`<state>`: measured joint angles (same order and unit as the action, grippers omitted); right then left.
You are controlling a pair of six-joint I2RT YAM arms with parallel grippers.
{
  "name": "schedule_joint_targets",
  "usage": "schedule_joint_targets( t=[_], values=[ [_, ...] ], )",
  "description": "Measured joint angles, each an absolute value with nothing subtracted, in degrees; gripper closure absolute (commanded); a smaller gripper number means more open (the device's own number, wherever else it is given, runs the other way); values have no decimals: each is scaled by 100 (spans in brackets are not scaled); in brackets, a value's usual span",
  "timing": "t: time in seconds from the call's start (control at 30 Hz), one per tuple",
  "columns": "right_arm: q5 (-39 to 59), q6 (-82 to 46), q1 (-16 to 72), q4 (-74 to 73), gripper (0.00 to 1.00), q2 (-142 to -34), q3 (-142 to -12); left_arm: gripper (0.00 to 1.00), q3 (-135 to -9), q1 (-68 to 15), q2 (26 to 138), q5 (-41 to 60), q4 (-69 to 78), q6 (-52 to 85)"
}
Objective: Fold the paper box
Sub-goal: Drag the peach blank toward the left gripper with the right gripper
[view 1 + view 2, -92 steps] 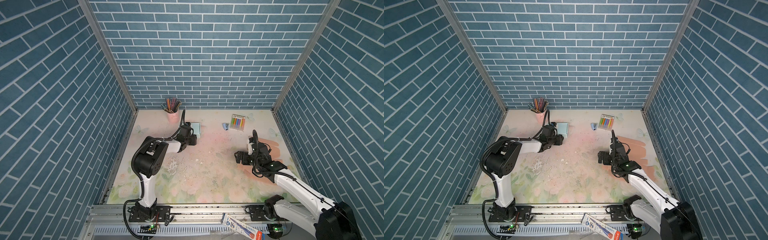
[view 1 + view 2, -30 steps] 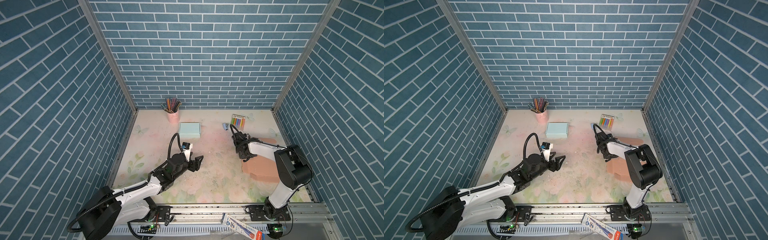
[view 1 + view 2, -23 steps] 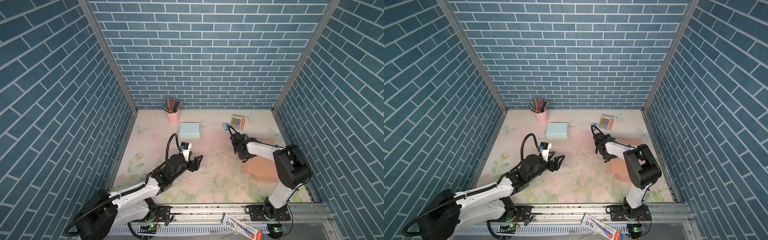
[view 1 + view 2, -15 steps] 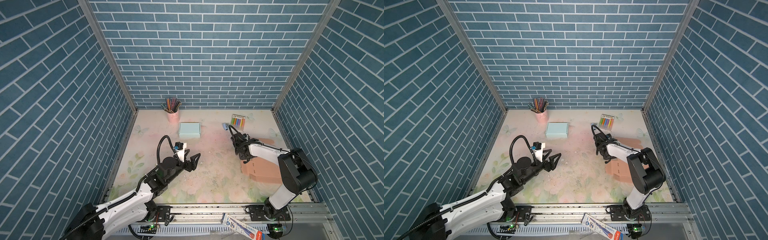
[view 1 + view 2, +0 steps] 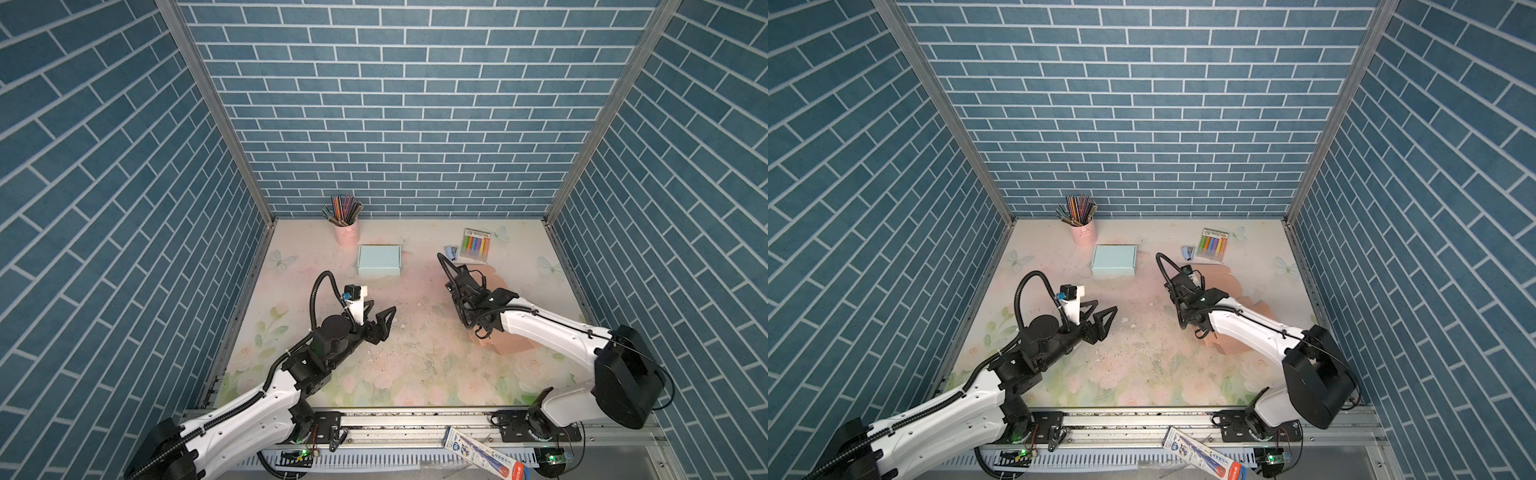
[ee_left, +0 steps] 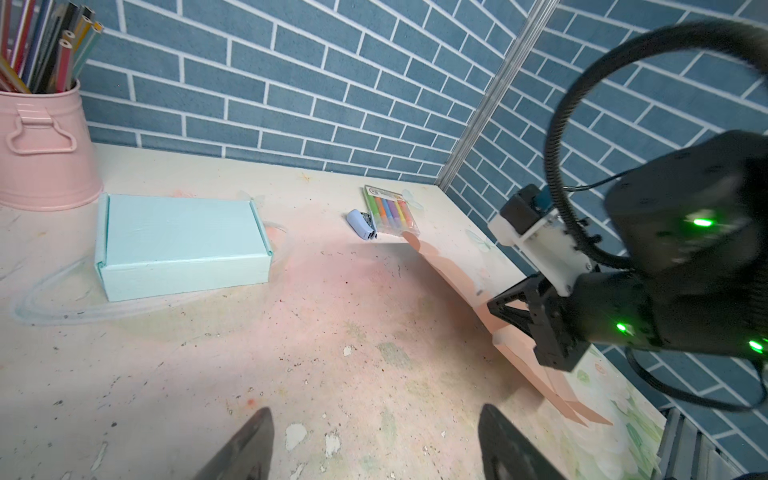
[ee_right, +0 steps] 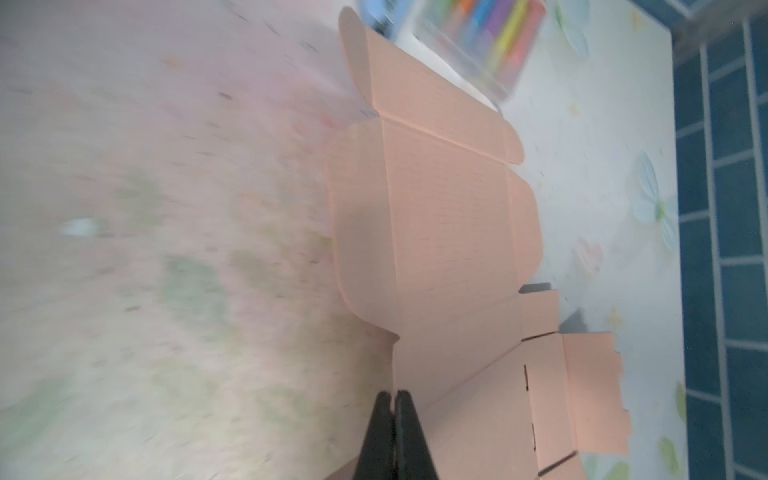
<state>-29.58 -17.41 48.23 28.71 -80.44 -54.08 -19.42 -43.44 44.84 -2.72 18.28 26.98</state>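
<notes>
The flat, salmon-pink corrugated cardboard box blank [image 7: 449,232] lay unfolded on the floral-printed tabletop [image 5: 415,374]. It sat well to the right-arm side of the finished pale blue cardboard box [image 5: 379,259] and nearer the front rail than that box. All its flaps were spread out and no wall stood up, so the folding looked barely begun.

The right gripper [image 7: 393,397] was clenched on the blank's edge nearer the blue box, its jaws pressed together with the thin sheet between them. In the left wrist view that edge appeared raised off the table. The left gripper [image 5: 382,306] hovered released, jaws wide and holding nothing, in front of the blue box and well apart from the blank.

The blank was probably very light and thin. It looked stiff enough across a panel to lift by one edge, yet ready to hinge at its scored creases and sag where unsupported. Its smooth face would likely skate across the table when pushed, so one gripper should pin the centre panel while the other works a flap. The best holds seemed to be the free edges of the side flaps, close to a crease. A hard pinch mid-panel might dent the fluting.
</notes>
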Motion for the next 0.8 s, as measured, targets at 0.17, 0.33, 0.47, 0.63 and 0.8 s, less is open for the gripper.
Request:
schedule_joint_targets(
  t=[0.17, 0.33, 0.47, 0.63, 0.8],
  values=[
    [-2694, -569, 5889, 2049, 100, -7765, -5360, 23, -1942, -3253, 4101, 480, 1656, 3203],
    [-2156, 493, 6331, 1426, 100, -7905, -5089, 23, -2018, -2646, 3623, 838, 1107, 3437],
    [-1695, 950, 6619, 1094, 100, -8016, -4759, 23, -2206, -2611, 3485, 1011, 871, 3474],
    [-1549, 1090, 7083, 974, 99, -8370, -4692, 23, -2198, -2609, 3723, 1194, 851, 3479],
    [-1621, 1041, 7352, 978, 86, -8825, -4692, 23, -2071, -2659, 4252, 1319, 923, 3457]
  ],
)
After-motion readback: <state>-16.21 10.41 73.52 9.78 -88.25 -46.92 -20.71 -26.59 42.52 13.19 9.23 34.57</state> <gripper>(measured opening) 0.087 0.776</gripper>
